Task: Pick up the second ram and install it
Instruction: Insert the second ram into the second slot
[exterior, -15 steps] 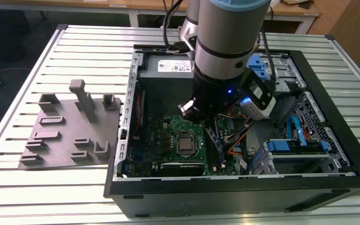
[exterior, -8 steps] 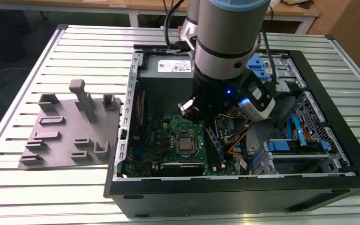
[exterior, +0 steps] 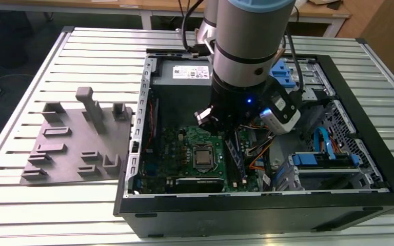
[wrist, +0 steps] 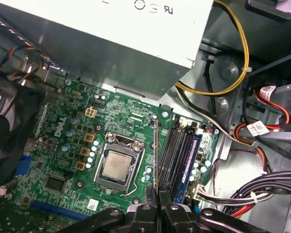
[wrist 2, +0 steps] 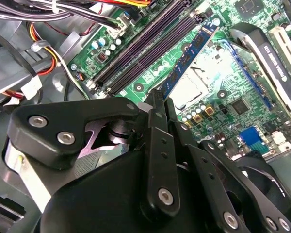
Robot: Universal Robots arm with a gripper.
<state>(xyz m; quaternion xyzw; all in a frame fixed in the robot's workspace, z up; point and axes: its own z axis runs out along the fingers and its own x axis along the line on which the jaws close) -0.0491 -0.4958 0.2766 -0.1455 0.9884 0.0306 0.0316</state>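
My gripper (wrist 2: 160, 99) is shut on the second ram (wrist 2: 189, 53), a dark blue stick with black chips that reaches out from the fingertips. In the first wrist view the same ram (wrist: 155, 155) shows edge-on as a thin line rising from the gripper (wrist: 157, 208). It hangs above the green motherboard (wrist: 68, 145), between the processor socket (wrist: 117, 167) and the long memory slots (wrist: 177, 150). Another blue stick (wrist: 191, 160) sits in one of those slots. In the exterior view the arm's wrist (exterior: 241, 102) reaches down into the open computer case (exterior: 252, 205) over the motherboard (exterior: 183, 143).
A grey fixture block (exterior: 80, 138) with upright posts lies on the slatted table at the exterior view's left. Inside the case are the power supply (wrist: 111, 39), cable bundles (wrist: 233, 73), a black fan (wrist: 5, 141) and blue drive brackets (exterior: 323, 159). The case walls stand close around the arm.
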